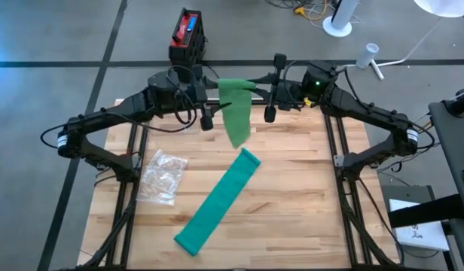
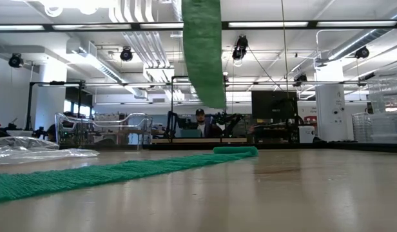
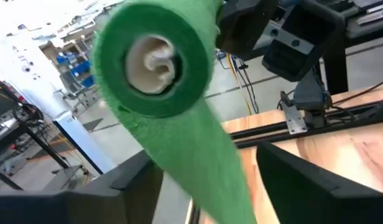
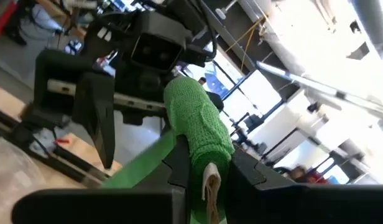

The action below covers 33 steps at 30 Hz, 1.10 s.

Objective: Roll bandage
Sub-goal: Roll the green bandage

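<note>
Bandage rolling looks partly done, judged from how the green strip hangs. A thick green roll wound on a pale core is held up in the air above the far edge of the wooden bench, and from it a loose length of bandage hangs down and ends in the air well above the bench. The right gripper is clenched on the roll, its fingers pinching the core end, so the roll's weight appears to rest with that arm. The left gripper sits just beside the roll on the opposite side, its fingers spread apart with the hanging strip passing between them untouched; it looks released rather than grasping. In the low view the strip drops from above and a separate flat teal band stretches across the bench surface, ending in a slight fold far back. A clear plastic wrapper lies on the bench to the left arm's side of the band, apart from it. Only a short hanging end of bandage remains unwound, so I judge that a few more turns are needed before the roll is complete.
</note>
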Available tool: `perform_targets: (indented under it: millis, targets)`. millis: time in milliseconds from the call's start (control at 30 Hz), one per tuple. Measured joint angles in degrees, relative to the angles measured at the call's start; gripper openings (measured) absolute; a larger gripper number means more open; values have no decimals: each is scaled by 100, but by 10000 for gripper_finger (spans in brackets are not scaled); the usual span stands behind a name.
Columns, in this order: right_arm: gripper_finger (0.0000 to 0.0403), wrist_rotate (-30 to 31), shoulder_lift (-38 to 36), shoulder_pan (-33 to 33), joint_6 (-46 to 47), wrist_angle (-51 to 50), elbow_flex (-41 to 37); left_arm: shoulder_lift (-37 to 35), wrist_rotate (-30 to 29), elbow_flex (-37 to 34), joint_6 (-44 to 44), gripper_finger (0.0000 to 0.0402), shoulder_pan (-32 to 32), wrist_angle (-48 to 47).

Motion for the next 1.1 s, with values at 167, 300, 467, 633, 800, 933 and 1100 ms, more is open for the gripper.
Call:
perform_targets:
  millis: [167, 300, 467, 633, 800, 933, 1100]
  targets:
    - [45, -49, -31, 39, -655, -136, -53, -204, -2, 0, 353, 289, 0, -137]
    - [45, -144, -126, 162, -1259, -182, -117, -435, 2, 0, 446, 310, 0, -135]
    - [45, -160, -120, 269, -1878, -166, -150, -503, 419, 0, 283, 325, 2, 120]
    - [45, -122, -89, 310, -2357, -161, -170, -374, 1239, 0, -477, 325, -11, 382]
    - [45, 120, -96, 328, -2671, -55, -168, -242, 1366, 0, -1362, 314, 2, 632]
    - [45, 141, -92, 373, -2842, 11, -176, -116, 1364, 2, -1747, 303, 10, 803]
    - [45, 155, -83, 415, -3090, 47, -183, 26, 1368, 2, -1858, 291, 9, 923]
